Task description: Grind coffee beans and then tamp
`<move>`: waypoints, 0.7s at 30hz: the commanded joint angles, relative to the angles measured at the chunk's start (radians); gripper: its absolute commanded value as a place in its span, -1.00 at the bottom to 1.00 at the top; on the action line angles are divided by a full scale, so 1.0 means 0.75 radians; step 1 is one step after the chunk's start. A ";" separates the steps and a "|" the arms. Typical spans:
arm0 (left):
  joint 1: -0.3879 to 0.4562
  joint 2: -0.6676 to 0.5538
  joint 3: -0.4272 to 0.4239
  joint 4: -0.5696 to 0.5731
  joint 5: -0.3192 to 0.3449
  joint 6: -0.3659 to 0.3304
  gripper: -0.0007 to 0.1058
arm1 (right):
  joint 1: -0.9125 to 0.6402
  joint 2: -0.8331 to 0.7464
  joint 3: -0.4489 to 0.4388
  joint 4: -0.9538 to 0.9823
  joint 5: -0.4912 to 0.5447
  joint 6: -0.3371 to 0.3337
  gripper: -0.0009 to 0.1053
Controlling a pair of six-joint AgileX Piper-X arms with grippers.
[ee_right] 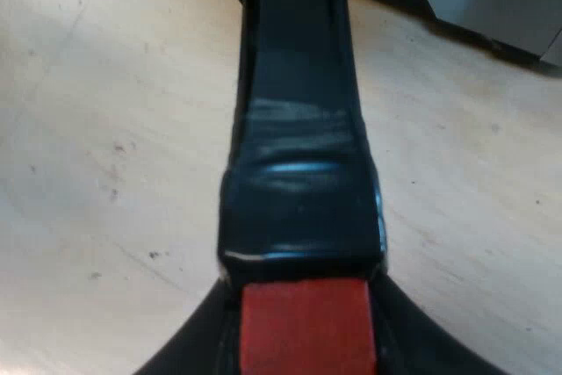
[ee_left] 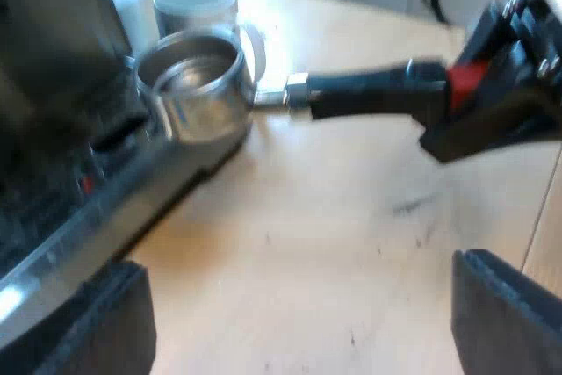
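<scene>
Left wrist view, nearest first: the left gripper [ee_left: 299, 322] hangs over bare table [ee_left: 351, 243], its two fingers [ee_left: 505, 318] spread wide with nothing between them. Beyond it the holder [ee_left: 263, 90] lies level above the table, crosswise to that gripper. Its basket [ee_left: 195, 85] is at the lower front edge of the machine [ee_left: 53, 129], mouth up and tipped slightly toward the camera. The inside of the basket shows bare shiny metal on wall and floor. Whether the basket touches the machine cannot be told. The handle [ee_left: 369, 94] runs away from the machine to its red end [ee_left: 465, 81], where the right gripper [ee_left: 496, 103] is placed. Just behind the basket stands a pale mug [ee_left: 198, 2], upright and close beside the machine; what it contains cannot be told from this angle. Right wrist view, nearest first: the right gripper is closed on the holder at the red end, with dark fingers [ee_right: 193, 349] against both sides of it. From that grip the black handle extends straight away from the camera, above the table, toward the machine's metal base. The basket is hidden behind the handle in this view. The table beneath the handle carries a few small dark specks. The handle's surface shows glossy creases partway along its length.
</scene>
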 commanded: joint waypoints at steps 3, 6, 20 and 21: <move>-0.005 -0.003 -0.009 0.009 -0.018 -0.001 0.38 | 0.002 -0.081 0.072 -0.049 0.001 -0.124 -0.98; -0.005 0.003 -0.009 0.009 -0.018 -0.001 0.50 | 0.002 -0.101 0.134 -0.106 -0.041 -0.195 -0.98; -0.005 0.205 -0.009 0.009 -0.025 -0.001 0.51 | -0.212 -0.101 0.435 -0.621 -0.324 -0.503 -0.98; -0.005 0.226 -0.009 0.009 -0.025 -0.001 0.51 | -0.226 -0.101 0.461 -0.655 -0.339 -0.517 -0.98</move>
